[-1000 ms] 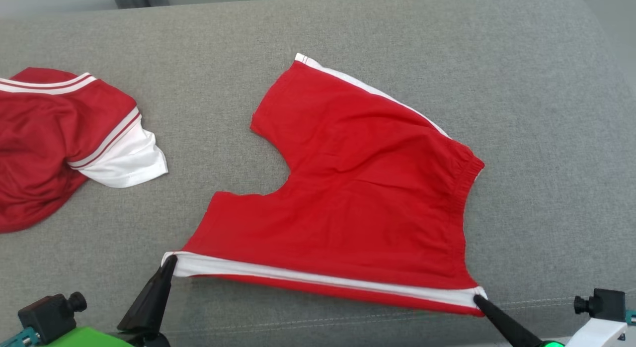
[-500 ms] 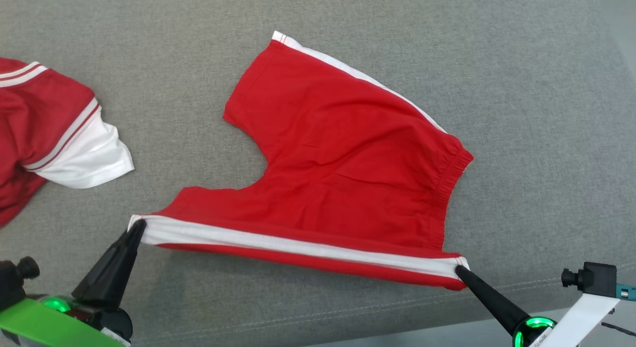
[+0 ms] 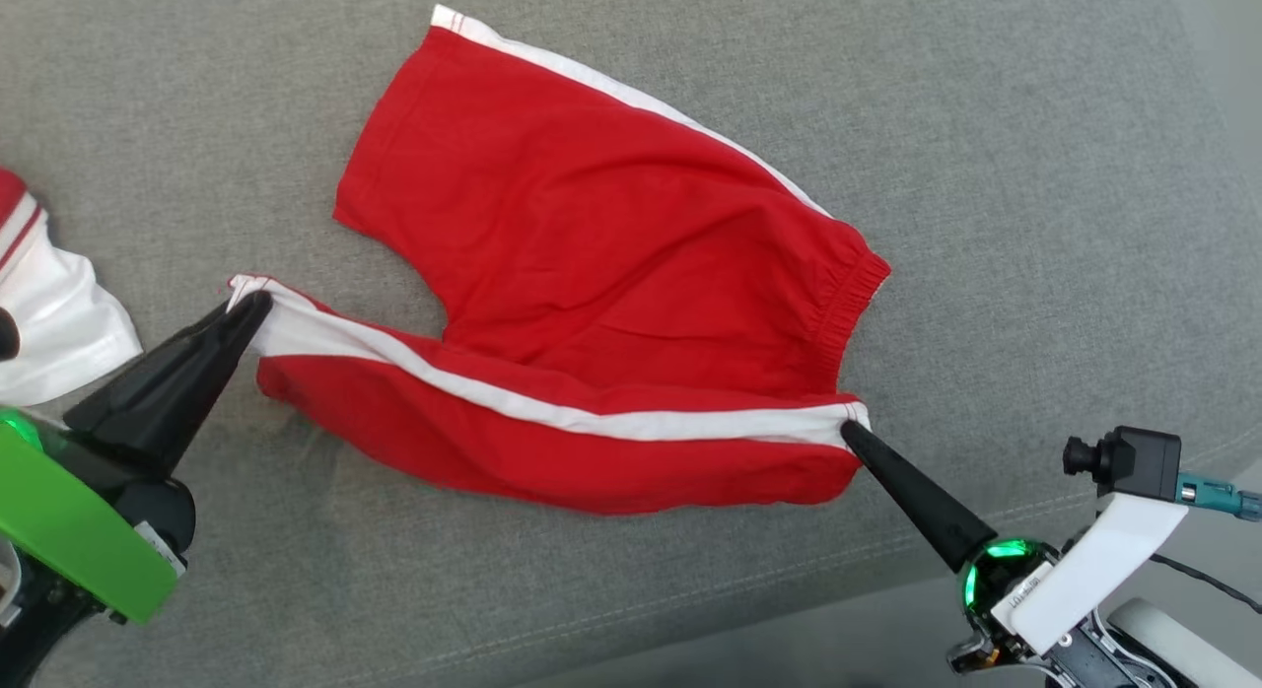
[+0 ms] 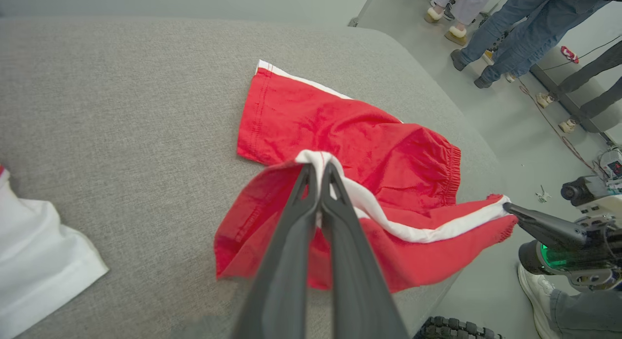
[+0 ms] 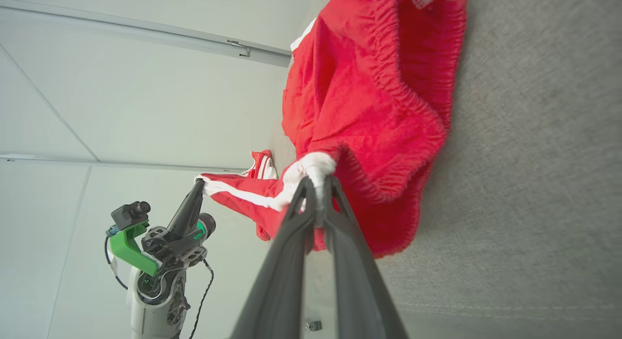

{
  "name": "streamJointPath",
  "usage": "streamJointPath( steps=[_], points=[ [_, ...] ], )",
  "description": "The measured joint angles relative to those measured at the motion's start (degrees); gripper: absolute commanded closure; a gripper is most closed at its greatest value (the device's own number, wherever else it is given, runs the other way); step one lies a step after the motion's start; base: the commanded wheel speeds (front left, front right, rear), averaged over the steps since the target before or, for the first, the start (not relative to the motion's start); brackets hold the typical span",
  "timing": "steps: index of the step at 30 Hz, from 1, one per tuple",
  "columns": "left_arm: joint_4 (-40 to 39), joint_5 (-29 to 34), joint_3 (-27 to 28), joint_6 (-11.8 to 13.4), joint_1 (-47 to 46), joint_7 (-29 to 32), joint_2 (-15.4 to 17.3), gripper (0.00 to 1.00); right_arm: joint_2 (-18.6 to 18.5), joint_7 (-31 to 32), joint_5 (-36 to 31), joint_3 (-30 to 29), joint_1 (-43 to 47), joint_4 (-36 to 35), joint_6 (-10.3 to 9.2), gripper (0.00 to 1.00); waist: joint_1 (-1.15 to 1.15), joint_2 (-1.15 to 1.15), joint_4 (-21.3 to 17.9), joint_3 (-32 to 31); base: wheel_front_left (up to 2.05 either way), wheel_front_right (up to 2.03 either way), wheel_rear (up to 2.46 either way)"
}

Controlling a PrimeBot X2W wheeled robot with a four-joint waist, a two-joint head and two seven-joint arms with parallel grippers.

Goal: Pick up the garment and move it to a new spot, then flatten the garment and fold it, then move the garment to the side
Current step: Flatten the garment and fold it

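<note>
1. Garment (image 3: 592,244) (red shorts w/ white side stripes) lies approx. mid-way along the grey sofa cushion (image 3: 1035,126). Far leg and waistband rest flat on the fabric; near leg is raised off it.
2. Progress (est.): pick-up, relocation and flattening look done. Fold is the step in hand: near leg is held up by its striped edge, not yet laid over far leg. Remaining: complete fold, then shift garment to the side.
3. 2nd red/white garment (image 3: 49,343) sits well apart at the cushion's left edge; not involved.
4. L arm: enters from lower left, fingers angled up and to the right. The left gripper (image 3: 245,309) is clamped on the hem corner of the stripe.
5. R arm: enters from lower right, fingers angled up and to the left; wrist looks rolled sideways, per its cam. The right gripper (image 3: 850,430) is clamped on the waistband end of the same stripe.
6. Stripe hangs slack btwn the two tips; red cloth sags below it.
</note>
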Motion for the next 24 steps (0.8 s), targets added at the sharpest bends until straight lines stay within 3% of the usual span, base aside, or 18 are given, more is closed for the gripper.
streamJointPath(
  steps=[13, 24],
  points=[
    [0.10, -2.77, 2.27, 1.19, -17.38, 10.67, 1.60, 1.00, 6.10, -0.51, 0.03, -1.91, -9.54, 6.11, 0.00, 1.00, 0.00, 0.00, -5.16, 7.50, 0.00, 0.00, 0.00],
    [6.56, -2.98, -1.79, 1.69, -25.77, 16.02, -1.68, 1.00, 9.25, -0.43, 0.10, -2.15, -14.10, 7.66, 0.00, 1.00, 0.00, 0.00, -8.56, 9.29, 0.00, 0.00, 0.00]
  ],
)
